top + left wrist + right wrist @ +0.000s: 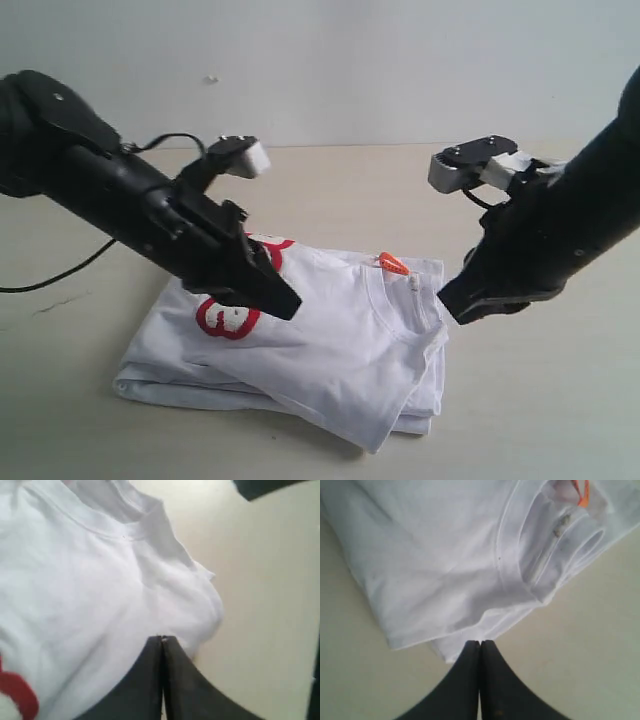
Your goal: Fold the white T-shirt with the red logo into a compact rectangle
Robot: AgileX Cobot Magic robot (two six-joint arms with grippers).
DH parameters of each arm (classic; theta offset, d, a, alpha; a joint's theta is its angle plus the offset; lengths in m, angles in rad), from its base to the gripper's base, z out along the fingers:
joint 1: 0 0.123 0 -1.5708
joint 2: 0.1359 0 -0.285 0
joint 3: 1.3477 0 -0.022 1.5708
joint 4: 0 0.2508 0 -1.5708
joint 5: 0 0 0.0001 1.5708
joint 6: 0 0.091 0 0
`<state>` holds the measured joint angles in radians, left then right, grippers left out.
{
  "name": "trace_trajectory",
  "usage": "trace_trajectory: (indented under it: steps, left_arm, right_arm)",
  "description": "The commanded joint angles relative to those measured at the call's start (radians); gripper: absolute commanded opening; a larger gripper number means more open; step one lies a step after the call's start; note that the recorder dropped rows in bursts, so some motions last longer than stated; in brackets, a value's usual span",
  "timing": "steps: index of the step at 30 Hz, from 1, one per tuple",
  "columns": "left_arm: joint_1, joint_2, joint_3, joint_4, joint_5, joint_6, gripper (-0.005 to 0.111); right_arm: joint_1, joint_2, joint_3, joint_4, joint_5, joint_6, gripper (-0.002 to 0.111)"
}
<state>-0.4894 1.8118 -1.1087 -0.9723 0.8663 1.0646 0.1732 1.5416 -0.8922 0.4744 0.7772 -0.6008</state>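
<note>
The left claw point(288, 303) is clenched, black tapered fingers pressed together with nothing between them, tips over the shirt's middle. The right claw point(450, 300) is likewise clenched and empty, just beside the shirt's right edge. The shirt point(330, 360) lies folded in soft, wrinkled white layers, a rough rectangle on the smooth tan table point(540, 400). The red logo point(222, 322) shows at its left; an orange tag point(393, 264) pokes from the neck point(512, 565).

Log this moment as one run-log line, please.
white T-shirt folded on table | left gripper shut, empty, over shirt | right gripper shut, empty, beside shirt edge
</note>
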Motion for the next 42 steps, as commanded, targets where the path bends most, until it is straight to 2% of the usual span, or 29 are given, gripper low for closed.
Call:
trace_trajectory:
  steps: [1,12,17,22,25,30,32,34,39,42]
  left_arm:
    - [-0.127,0.068,-0.024,-0.003,-0.307,-0.024,0.000]
    - [-0.121,0.354,-0.230,-0.003,-0.312,-0.108,0.000]
    - [-0.079,0.396,-0.310,-0.034,-0.365,-0.188,0.000]
    - [-0.028,0.408,-0.351,-0.063,-0.362,-0.188,0.000]
    - [-0.008,0.408,-0.357,-0.106,-0.274,-0.188,0.000]
    - [-0.004,0.402,-0.357,-0.109,0.082,-0.068,0.000]
    - [-0.019,0.404,-0.357,-0.050,0.152,-0.044,0.000]
    - [-0.048,0.404,-0.357,0.081,0.131,-0.067,0.000]
    - [-0.154,0.429,-0.357,0.448,-0.101,-0.280,0.000]
    - [-0.186,0.449,-0.357,0.495,-0.243,-0.345,0.000]
  right_arm:
    - [0.000,-0.170,0.111,0.004,0.024,0.001,0.000]
    - [0.000,-0.346,0.147,0.084,0.120,-0.001,0.000]
    - [0.000,-0.374,0.147,0.095,0.157,0.001,0.000]
    - [0.000,-0.379,0.147,0.101,0.171,0.001,0.000]
    - [0.000,-0.379,0.147,0.101,0.169,0.001,0.000]
    - [0.000,-0.379,0.147,0.101,0.149,0.001,0.000]
    - [0.000,-0.379,0.147,0.101,0.147,0.001,0.000]
    - [0.000,-0.379,0.147,0.101,0.147,0.001,0.000]
    - [0.000,-0.379,0.147,0.109,0.160,0.001,0.000]
    - [0.000,-0.379,0.147,0.127,0.169,0.001,0.000]
